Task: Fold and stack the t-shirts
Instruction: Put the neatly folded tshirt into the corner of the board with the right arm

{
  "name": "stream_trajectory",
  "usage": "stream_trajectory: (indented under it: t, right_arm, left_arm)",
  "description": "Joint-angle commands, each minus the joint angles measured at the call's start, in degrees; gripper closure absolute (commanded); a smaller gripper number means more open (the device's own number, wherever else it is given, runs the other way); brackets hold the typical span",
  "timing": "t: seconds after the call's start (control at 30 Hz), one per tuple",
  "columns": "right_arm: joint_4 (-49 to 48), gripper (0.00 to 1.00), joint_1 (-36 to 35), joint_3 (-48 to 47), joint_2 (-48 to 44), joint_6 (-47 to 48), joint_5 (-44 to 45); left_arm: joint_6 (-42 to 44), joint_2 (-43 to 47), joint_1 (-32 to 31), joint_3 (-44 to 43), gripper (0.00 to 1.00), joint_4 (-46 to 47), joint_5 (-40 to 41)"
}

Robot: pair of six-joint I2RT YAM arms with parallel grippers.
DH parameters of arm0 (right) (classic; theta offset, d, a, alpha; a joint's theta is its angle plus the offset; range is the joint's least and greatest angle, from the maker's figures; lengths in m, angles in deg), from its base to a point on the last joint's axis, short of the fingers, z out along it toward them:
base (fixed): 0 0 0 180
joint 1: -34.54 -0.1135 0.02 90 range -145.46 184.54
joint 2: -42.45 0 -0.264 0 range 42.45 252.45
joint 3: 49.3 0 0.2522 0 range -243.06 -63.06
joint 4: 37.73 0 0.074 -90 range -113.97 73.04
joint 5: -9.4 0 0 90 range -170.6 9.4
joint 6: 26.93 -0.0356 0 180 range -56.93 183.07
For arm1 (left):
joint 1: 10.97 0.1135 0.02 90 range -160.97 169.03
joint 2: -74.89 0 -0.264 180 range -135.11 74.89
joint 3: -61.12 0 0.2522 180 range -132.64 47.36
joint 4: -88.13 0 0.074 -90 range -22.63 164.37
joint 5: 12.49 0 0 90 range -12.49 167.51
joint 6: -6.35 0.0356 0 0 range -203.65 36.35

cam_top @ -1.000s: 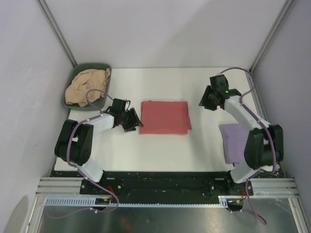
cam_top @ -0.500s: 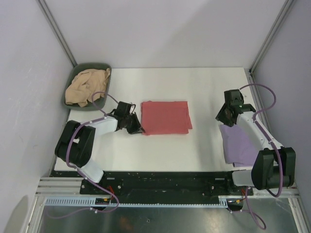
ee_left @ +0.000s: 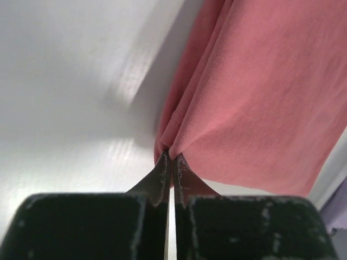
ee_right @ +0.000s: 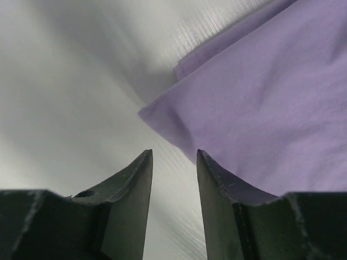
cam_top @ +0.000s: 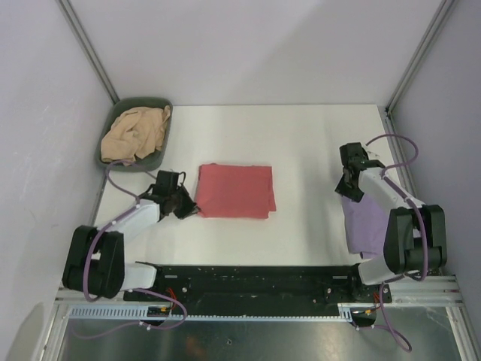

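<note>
Three shirts in play: the left gripper (cam_top: pixel 189 210) is pinching the folded red shirt (cam_top: pixel 234 191) at its near left corner, jaws squeezed tight on the cloth. That shirt is lying left of centre on the table (cam_top: pixel 308 143). The right gripper (cam_top: pixel 347 188) is hovering, jaws apart, at the lavender shirt's (cam_top: pixel 368 226) far left corner, near right. The tan shirt (cam_top: pixel 135 134) is lying crumpled in the bin (cam_top: pixel 143 101), far left.
</note>
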Motion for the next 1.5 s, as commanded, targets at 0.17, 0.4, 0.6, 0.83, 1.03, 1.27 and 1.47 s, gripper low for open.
stream_trajectory:
  t: [0.17,0.4,0.6,0.83,1.03,1.27,1.47]
  right_arm:
    - [-3.8,0.56,0.2,0.2,7.4,1.1,3.8]
    - [-5.0,0.73,0.0,0.2,11.0,1.2,4.2]
    - [-6.6,0.99,-1.5,-0.7,10.6,0.3,1.4]
    - [-6.8,1.0,-7.3,-8.6,16.1,-3.9,-3.1]
    - [-7.4,1.0,-10.4,-20.0,25.0,-8.2,-8.0]
    - [-5.6,1.0,-12.8,-37.3,38.1,-11.8,-13.4]
    - [-2.6,0.62,-14.5,-45.6,39.7,-9.7,-15.1]
  left_arm:
    - [-0.3,9.7,5.4,3.5,1.0,-7.9,8.9]
    - [0.4,12.4,7.8,4.5,1.0,-9.3,9.1]
    - [0.5,13.2,8.5,4.6,1.0,-10.3,11.2]
    - [0.7,13.1,8.9,4.5,1.0,-10.8,12.6]
    - [0.5,12.2,9.0,4.5,1.0,-10.8,12.8]
    - [1.2,11.7,9.0,4.2,1.0,-10.7,13.6]
    - [0.9,11.3,9.0,4.1,1.0,-10.7,13.1]
